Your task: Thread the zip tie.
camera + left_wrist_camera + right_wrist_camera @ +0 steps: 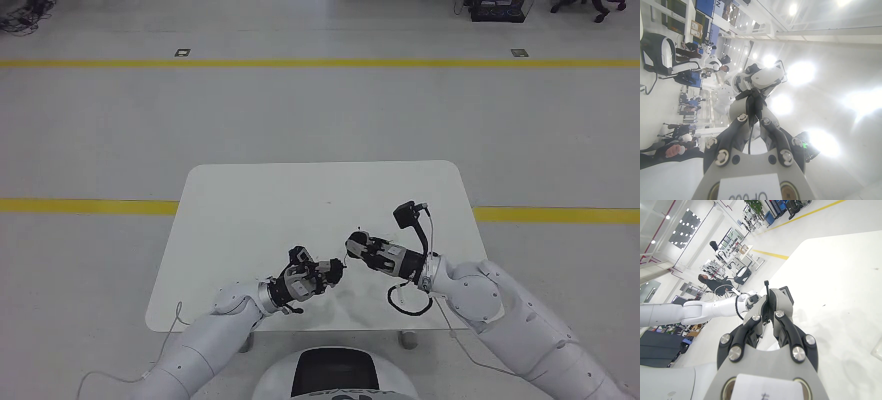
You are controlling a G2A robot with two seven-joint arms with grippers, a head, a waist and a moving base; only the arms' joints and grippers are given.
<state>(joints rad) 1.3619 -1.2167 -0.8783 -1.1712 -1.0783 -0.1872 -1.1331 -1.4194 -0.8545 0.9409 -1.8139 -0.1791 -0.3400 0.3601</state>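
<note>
Both grippers hover close together over the front middle of the white table. A thin black zip tie spans the small gap between them. My left gripper is shut on the strap, which runs back between the fingers toward the gripper's own palm. My right gripper is shut on the zip tie too. The square head sticks out past the right fingertips. The left arm lies just beyond that gripper.
The tabletop is bare apart from a few dark specks. Yellow floor lines run behind and beside the table. Other robots and seated people are far off in the room.
</note>
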